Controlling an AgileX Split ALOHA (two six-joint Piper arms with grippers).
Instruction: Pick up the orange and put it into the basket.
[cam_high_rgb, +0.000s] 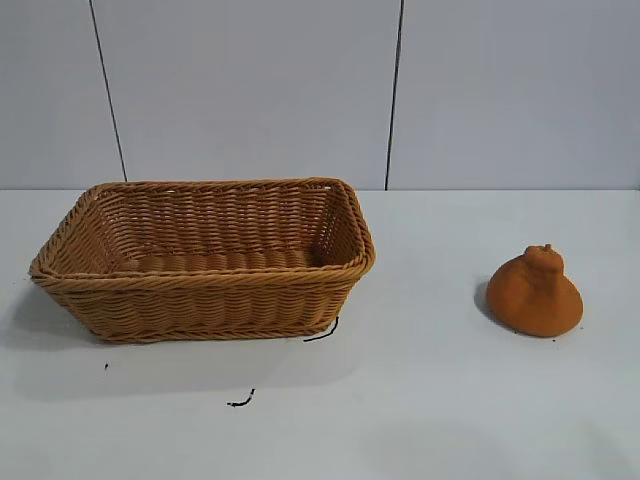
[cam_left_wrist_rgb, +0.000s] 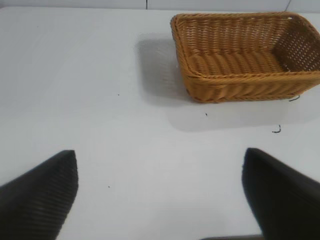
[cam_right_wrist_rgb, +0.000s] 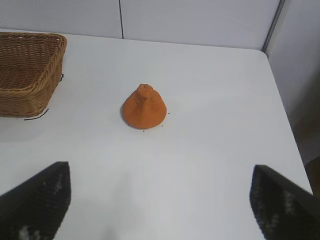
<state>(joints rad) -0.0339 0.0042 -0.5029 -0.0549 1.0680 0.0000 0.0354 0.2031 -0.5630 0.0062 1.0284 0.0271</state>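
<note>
The orange (cam_high_rgb: 535, 292) sits on the white table at the right, wide below with a small knob on top. It also shows in the right wrist view (cam_right_wrist_rgb: 144, 107). The woven basket (cam_high_rgb: 205, 285) stands at the left and is empty; it also shows in the left wrist view (cam_left_wrist_rgb: 240, 85) and at the edge of the right wrist view (cam_right_wrist_rgb: 25, 95). Neither arm shows in the exterior view. My right gripper (cam_right_wrist_rgb: 161, 182) is open and empty, some way short of the orange. My left gripper (cam_left_wrist_rgb: 160, 172) is open and empty, apart from the basket.
Small dark marks lie on the table in front of the basket (cam_high_rgb: 240, 401) and at its front right corner (cam_high_rgb: 322, 333). The table's far right edge (cam_right_wrist_rgb: 280, 100) shows in the right wrist view. A panelled wall (cam_high_rgb: 250, 90) stands behind the table.
</note>
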